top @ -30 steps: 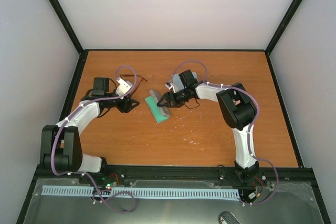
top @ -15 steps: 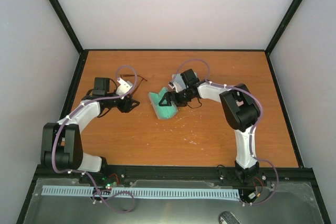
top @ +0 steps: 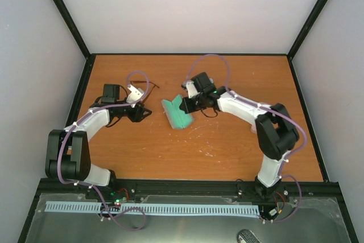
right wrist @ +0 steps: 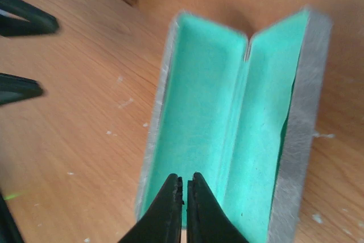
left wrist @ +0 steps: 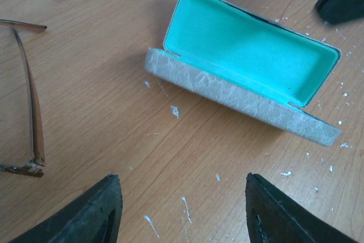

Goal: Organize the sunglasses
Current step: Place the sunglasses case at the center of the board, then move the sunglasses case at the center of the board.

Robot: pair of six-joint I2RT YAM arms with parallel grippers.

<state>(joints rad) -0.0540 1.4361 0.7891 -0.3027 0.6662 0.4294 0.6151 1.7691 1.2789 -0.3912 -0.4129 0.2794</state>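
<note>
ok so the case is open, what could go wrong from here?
1. The right gripper is shut, poised just over the teal lining of the grey case; a push there could slide the case or tip the lid closed.
2. The brown sunglasses lie flat on the table with thin arms that look unfolded; the open left gripper may slip off them, and unfolded they may not fit the case.

Robot lab: encl. test bench (top: 227, 157)
</note>
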